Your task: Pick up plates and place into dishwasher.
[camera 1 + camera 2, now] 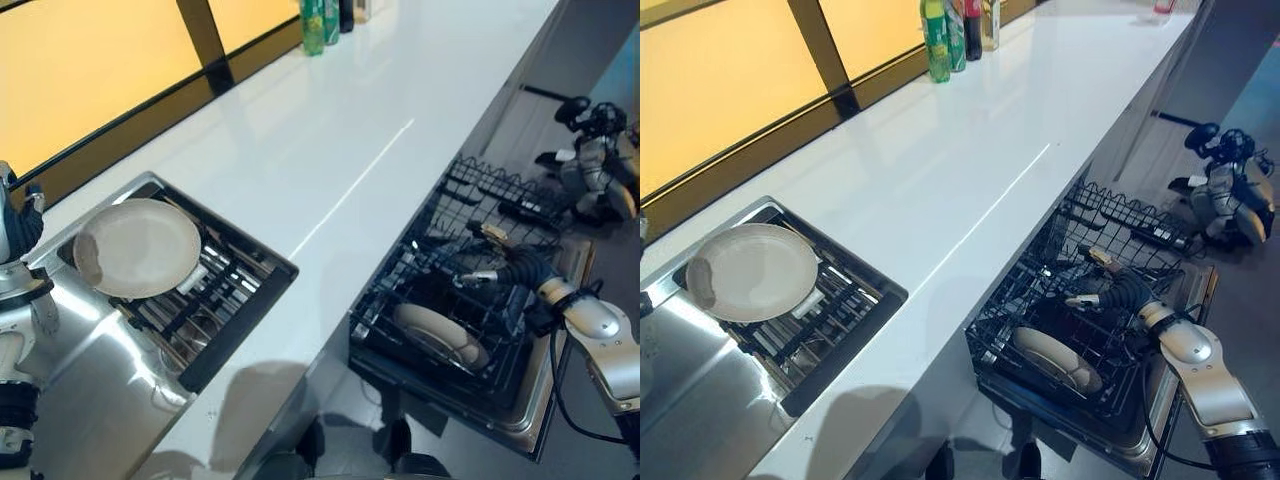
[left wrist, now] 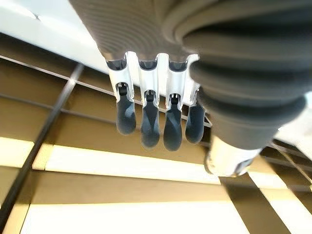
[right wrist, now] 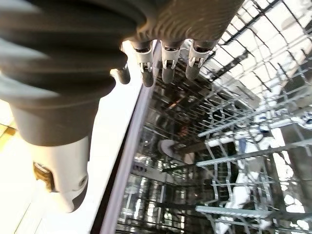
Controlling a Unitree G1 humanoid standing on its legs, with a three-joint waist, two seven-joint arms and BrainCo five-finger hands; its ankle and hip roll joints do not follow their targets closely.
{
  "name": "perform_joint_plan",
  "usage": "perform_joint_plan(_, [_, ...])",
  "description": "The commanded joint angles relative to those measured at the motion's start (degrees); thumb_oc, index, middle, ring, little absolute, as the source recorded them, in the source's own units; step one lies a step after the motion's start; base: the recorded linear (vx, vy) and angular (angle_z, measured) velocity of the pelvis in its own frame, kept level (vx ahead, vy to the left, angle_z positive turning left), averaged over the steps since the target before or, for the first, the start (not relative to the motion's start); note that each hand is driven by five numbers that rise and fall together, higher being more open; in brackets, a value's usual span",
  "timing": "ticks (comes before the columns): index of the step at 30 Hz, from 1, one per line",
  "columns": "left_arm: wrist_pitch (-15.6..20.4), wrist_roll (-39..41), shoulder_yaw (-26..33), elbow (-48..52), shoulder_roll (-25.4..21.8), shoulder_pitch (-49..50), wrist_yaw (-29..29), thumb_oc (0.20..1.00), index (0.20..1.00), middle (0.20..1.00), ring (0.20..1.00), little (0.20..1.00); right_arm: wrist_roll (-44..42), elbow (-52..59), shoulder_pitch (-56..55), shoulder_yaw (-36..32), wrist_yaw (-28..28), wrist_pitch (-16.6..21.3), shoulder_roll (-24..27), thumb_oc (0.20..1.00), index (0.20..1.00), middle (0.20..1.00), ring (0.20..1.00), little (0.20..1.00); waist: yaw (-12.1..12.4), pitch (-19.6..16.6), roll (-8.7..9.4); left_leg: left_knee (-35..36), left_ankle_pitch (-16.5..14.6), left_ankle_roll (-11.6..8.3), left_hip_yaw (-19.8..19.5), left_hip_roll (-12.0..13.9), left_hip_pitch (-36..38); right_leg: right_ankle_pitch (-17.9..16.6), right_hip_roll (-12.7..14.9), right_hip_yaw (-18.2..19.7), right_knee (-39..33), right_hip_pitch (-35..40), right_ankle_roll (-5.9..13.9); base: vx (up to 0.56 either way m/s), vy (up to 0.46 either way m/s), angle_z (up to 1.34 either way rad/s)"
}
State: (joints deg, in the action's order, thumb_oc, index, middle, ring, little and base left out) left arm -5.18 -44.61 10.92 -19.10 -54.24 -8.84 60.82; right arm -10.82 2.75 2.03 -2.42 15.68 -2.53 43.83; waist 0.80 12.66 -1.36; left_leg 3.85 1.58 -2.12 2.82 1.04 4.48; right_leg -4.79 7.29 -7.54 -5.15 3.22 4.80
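A round white plate (image 1: 137, 247) rests on the dark wire rack in the sink (image 1: 95, 370) at the left. A second white plate (image 1: 437, 333) leans among the tines of the pulled-out dishwasher rack (image 1: 400, 268) at the right. My right hand (image 1: 512, 267) hovers over that rack just beyond the plate, fingers relaxed and open, holding nothing. In the right wrist view its fingers (image 3: 167, 66) point at the wire tines. My left hand (image 2: 150, 124) is raised at the far left by the sink, fingers curled, empty, facing the window.
A long white countertop (image 1: 340, 150) runs between sink and dishwasher. Several bottles (image 1: 322, 22) stand at its far end by the amber window. A dark and silver device (image 1: 595, 165) lies on the floor beyond the open dishwasher door.
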Motion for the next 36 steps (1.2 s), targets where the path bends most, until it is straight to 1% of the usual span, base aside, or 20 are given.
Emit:
perform_joint_plan(1, [1.40,3.04,3.81,1.65,-3.37,0.09,1.13,0.200,0.200,0.200,0.200,0.200,-0.14,4.51,-0.20,-0.59,-0.44,3.79,0.07,1.000,1.000,1.000,1.000,1.000,1.07,-4.77,1.09,-1.53,-2.17,-0.76,-2.13,0.13,-1.38,6.29,2.90,-0.92,8.84,-1.95,2.13,-0.06,-0.087,0.06])
perform_joint_plan(4, [3.03,3.27,5.04,4.32,-3.39,1.11,1.05,0.200,0.200,0.200,0.200,0.200,-0.69,5.90,0.04,-0.30,-0.35,4.18,-0.28,1.000,1.000,1.000,1.000,1.000,1.46,-5.84,1.27,-0.61,-2.14,-0.91,-2.63,0.38,-0.26,6.63,2.39,-1.24,8.43,-0.86,1.98,-0.04,-0.083,0.05])
perform_joint_plan(7, [4.69,2.82,5.42,6.68,-3.12,1.31,-0.57,0.200,0.200,0.200,0.200,0.200,-0.73,6.67,0.87,0.31,0.08,3.71,-1.09,1.000,1.000,1.000,1.000,1.000,1.87,-6.79,1.30,0.16,-2.02,-1.08,-3.23,0.57,0.78,6.83,1.78,-1.26,8.00,0.24,1.75,-0.02,-0.066,0.08])
perform_joint_plan(8, [5.27,2.60,5.58,7.31,-3.07,1.54,-1.60,0.200,0.200,0.200,0.200,0.200,-0.59,6.95,0.96,0.42,0.36,3.53,-1.32,1.000,1.000,1.000,1.000,1.000,1.92,-6.92,1.27,0.12,-1.54,-1.09,-3.35,0.58,0.69,6.32,1.64,-1.26,7.87,0.26,1.61,-0.03,-0.056,0.10])
perform_joint_plan(9, [6.46,3.04,5.55,7.89,-3.01,1.75,-3.45,0.200,0.200,0.200,0.200,0.200,-0.49,7.17,1.00,0.60,0.44,3.15,-1.50,1.000,1.000,1.000,1.000,1.000,1.98,-7.21,1.28,0.19,-1.55,-1.14,-3.45,0.63,0.88,6.36,1.52,-1.23,7.77,0.51,1.57,-0.02,-0.053,0.07])
perform_joint_plan(10, [9.49,4.14,5.24,8.33,-3.05,1.98,-7.97,0.200,0.200,0.200,0.200,0.200,-0.46,7.31,1.04,0.81,0.56,2.68,-1.60,1.000,1.000,1.000,1.000,1.000,2.03,-7.56,1.29,0.22,-1.65,-1.19,-3.53,0.72,1.16,6.46,1.36,-1.18,7.73,0.78,1.55,0.02,-0.048,0.05])
perform_joint_plan(11, [11.16,5.29,5.02,8.58,-3.13,2.25,-11.13,0.200,0.200,0.200,0.200,0.200,-0.54,7.41,1.01,0.80,0.69,2.42,-1.62,1.000,1.000,1.000,1.000,1.000,2.01,-7.65,1.29,0.24,-1.71,-1.23,-3.49,0.81,1.33,6.50,1.26,-1.16,7.70,0.95,1.55,0.03,-0.051,0.05])
perform_joint_plan(12, [13.32,8.07,3.87,9.14,-3.46,2.81,-17.86,0.325,0.325,0.325,0.325,0.325,-0.59,7.63,0.90,0.66,1.00,1.90,-1.71,1.000,1.000,1.000,1.000,1.000,1.96,-7.83,1.23,0.26,-1.72,-1.31,-3.40,0.96,1.50,6.53,1.09,-1.13,7.66,1.13,1.58,0.03,-0.042,0.01])
perform_joint_plan(13, [14.55,11.35,2.34,9.92,-3.42,3.29,-21.51,0.589,0.589,0.589,0.589,0.589,-0.81,8.07,0.68,0.50,1.19,1.37,-1.65,1.000,1.000,1.000,1.000,1.000,1.87,-7.83,1.17,0.21,-1.71,-1.38,-3.36,1.08,1.66,6.56,0.98,-1.16,7.70,1.27,1.62,0.03,-0.042,0.00])
perform_joint_plan(14, [15.30,13.96,1.42,10.93,-2.91,3.69,-25.06,1.000,1.000,1.000,1.000,1.000,-1.16,8.42,0.37,0.15,1.34,0.93,-1.49,1.000,1.000,1.000,1.000,1.000,1.89,-7.72,1.09,0.11,-1.72,-1.39,-3.31,1.19,1.78,6.60,0.88,-1.21,7.77,1.39,1.63,0.00,0.000,0.00])
perform_joint_plan(17, [15.89,23.14,-0.77,11.29,-0.82,4.95,-37.32,1.000,1.000,1.000,1.000,1.000,-0.86,8.34,-0.47,-0.63,2.65,1.01,-1.95,1.000,1.000,1.000,1.000,1.000,1.62,-7.31,0.68,-0.30,-1.76,-1.36,-2.96,1.41,1.98,6.60,0.60,-1.02,7.95,1.59,1.67,0.00,0.000,0.00])
perform_joint_plan(18, [14.80,24.46,-1.52,11.32,-0.02,5.21,-40.57,1.000,1.000,1.000,1.000,1.000,-0.85,8.31,-0.66,-0.89,2.99,1.09,-2.03,1.000,1.000,1.000,1.000,1.000,1.55,-7.10,0.60,-0.43,-1.74,-1.34,-2.88,1.46,1.95,6.55,0.52,-0.94,7.93,1.62,1.67,0.06,-0.013,0.00])
perform_joint_plan(19, [13.52,24.37,-2.47,10.95,0.67,5.56,-42.74,1.000,1.000,1.000,1.000,1.000,-0.87,8.26,-0.79,-1.05,3.24,1.09,-2.12,1.000,1.000,1.000,1.000,1.000,1.41,-6.89,0.53,-0.41,-2.12,-1.37,-2.87,1.50,2.27,6.99,0.44,-0.78,7.97,1.89,1.80,0.05,-0.014,-0.01])
perform_joint_plan(20, [13.39,24.27,-3.46,10.13,1.11,5.71,-44.15,1.000,1.000,1.000,1.000,1.000,-1.03,8.39,-0.81,-1.12,3.26,0.91,-2.04,1.000,1.000,1.000,1.000,1.000,1.32,-6.61,0.49,-0.57,-2.12,-1.32,-2.80,1.48,2.22,6.97,0.41,-0.71,8.05,1.85,1.84,0.04,-0.014,0.00])
perform_joint_plan(22, [12.70,25.82,-5.22,8.91,1.70,5.63,-49.85,1.000,1.000,1.000,1.000,1.000,-1.41,8.20,-0.74,-1.21,3.26,0.80,-1.76,1.000,1.000,1.000,1.000,1.000,1.18,-6.09,0.49,-0.90,-2.15,-1.21,-2.59,1.50,1.98,6.87,0.42,-0.65,8.15,1.62,1.88,0.00,0.000,0.00])
perform_joint_plan(26, [12.97,25.64,-9.78,12.06,3.00,6.60,-66.58,1.000,1.000,1.000,1.000,1.000,-2.24,8.17,-0.96,-1.55,2.69,0.74,-0.64,1.000,1.000,1.000,1.000,1.000,1.34,-4.65,0.30,-1.46,-1.87,-1.05,-2.45,1.52,1.08,6.12,0.57,-0.91,7.85,1.01,2.12,-0.03,-0.016,-0.01])
perform_joint_plan(28, [11.43,27.10,-11.89,14.91,3.08,7.00,-74.64,1.000,1.000,1.000,1.000,1.000,-3.08,8.22,-0.98,-1.64,2.30,0.73,0.25,1.000,1.000,1.000,1.000,1.000,1.47,-4.19,0.11,-1.59,-1.66,-1.01,-2.54,1.52,0.71,5.76,0.69,-1.10,7.62,0.86,2.25,-0.02,-0.008,0.00])
perform_joint_plan(30, [10.04,28.16,-13.13,16.42,2.67,7.28,-78.61,1.000,1.000,1.000,1.000,1.000,-3.67,8.29,-1.32,-1.80,2.25,0.95,1.12,1.000,1.000,1.000,1.000,1.000,1.41,-3.90,-0.13,-1.61,-1.50,-1.01,-2.52,1.55,0.63,5.56,0.77,-1.24,7.45,0.91,2.37,0.00,0.000,0.00])
perform_joint_plan(31, [8.78,28.25,-14.43,17.21,1.81,7.44,-81.66,1.000,1.000,1.000,1.000,1.000,-4.34,8.18,-1.67,-1.76,2.06,1.21,2.08,1.000,1.000,1.000,1.000,1.000,1.29,-3.67,-0.40,-1.63,-1.31,-1.05,-2.57,1.55,0.58,5.37,0.89,-1.37,7.29,1.00,2.49,0.00,0.000,0.00])
perform_joint_plan(36, [6.26,29.94,-16.70,17.74,-0.52,6.78,-81.35,1.000,1.000,1.000,1.000,1.000,-6.28,7.80,-2.26,-1.22,1.11,1.16,4.98,1.000,1.000,1.000,1.000,1.000,0.94,-3.16,-0.98,-2.07,-1.00,-1.26,-2.69,1.40,0.16,5.19,1.38,-1.66,7.23,0.95,2.78,0.03,0.037,0.01])
